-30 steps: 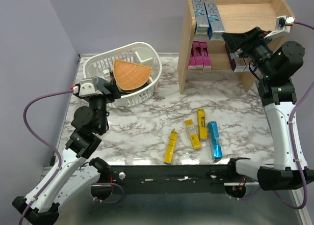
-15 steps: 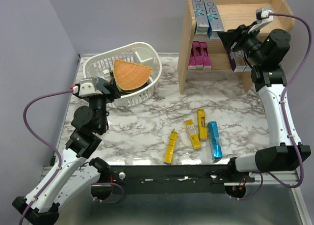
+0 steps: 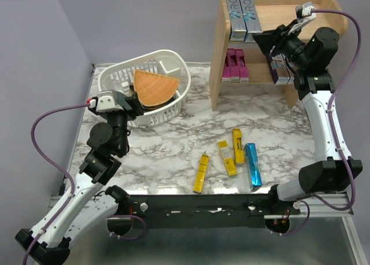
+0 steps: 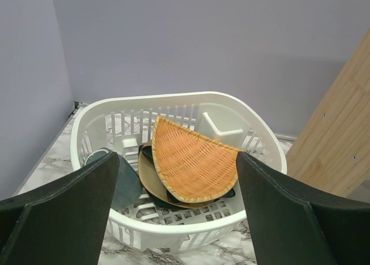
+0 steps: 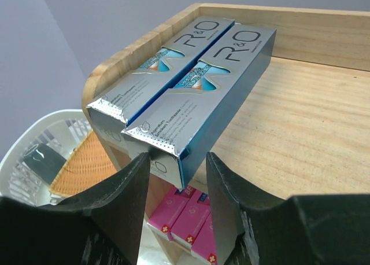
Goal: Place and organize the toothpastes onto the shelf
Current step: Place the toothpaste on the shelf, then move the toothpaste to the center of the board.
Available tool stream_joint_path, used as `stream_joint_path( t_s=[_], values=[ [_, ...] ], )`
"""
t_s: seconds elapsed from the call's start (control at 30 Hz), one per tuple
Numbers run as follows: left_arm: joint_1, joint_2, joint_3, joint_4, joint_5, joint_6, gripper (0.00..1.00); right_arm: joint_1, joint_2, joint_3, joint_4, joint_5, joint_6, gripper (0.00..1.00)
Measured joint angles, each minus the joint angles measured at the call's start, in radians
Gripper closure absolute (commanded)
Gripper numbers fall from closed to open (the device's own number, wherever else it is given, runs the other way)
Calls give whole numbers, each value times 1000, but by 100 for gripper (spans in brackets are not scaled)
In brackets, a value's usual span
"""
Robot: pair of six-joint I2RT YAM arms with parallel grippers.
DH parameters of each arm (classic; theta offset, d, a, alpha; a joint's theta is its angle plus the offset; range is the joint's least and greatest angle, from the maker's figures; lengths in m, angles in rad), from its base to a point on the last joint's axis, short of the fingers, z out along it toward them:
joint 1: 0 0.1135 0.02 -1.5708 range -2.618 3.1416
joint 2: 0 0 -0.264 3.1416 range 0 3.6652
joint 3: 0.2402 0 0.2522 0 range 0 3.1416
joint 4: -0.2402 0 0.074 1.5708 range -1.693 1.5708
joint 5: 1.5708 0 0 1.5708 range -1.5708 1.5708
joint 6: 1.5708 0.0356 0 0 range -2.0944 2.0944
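Atop shelf (image 5: 306,109): 2 blue-silver ctns (image 5: 217,68)

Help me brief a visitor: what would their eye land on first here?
The tall light wooden two-tier shelf at the back right, with two blue-silver toothpaste cartons lying side by side on its top tier and the right gripper at their near end. Then the white slotted plastic basket at the left, holding an orange woven wedge.

A white slotted basket (image 4: 173,97) holds an orange woven wedge (image 4: 193,161) over what may be stacked plates, near the shelf (image 4: 335,143).
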Motion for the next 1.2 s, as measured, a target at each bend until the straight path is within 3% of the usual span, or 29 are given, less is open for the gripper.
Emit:
stream_joint_path(
  t_s=[0.37, 0.7, 0.87, 1.03, 1.2],
  values=[
    [6, 7, 0, 0, 0, 2, 8, 0, 35, 31, -2, -23, -7, 48],
    [7, 7, 0, 0, 6, 2, 8, -1, -24, -7, -14, -21, 3, 18],
    [10, 2, 0, -2, 24, -8, 8, -1, -219, -142, -56, 55, 39, 6],
    [10, -7, 0, -21, 64, -38, 8, -1, -424, -354, -87, 129, 135, 4],
    [10, -8, 1, -70, 116, -85, 8, -1, -529, -580, -251, 219, 210, 2]
  ],
)
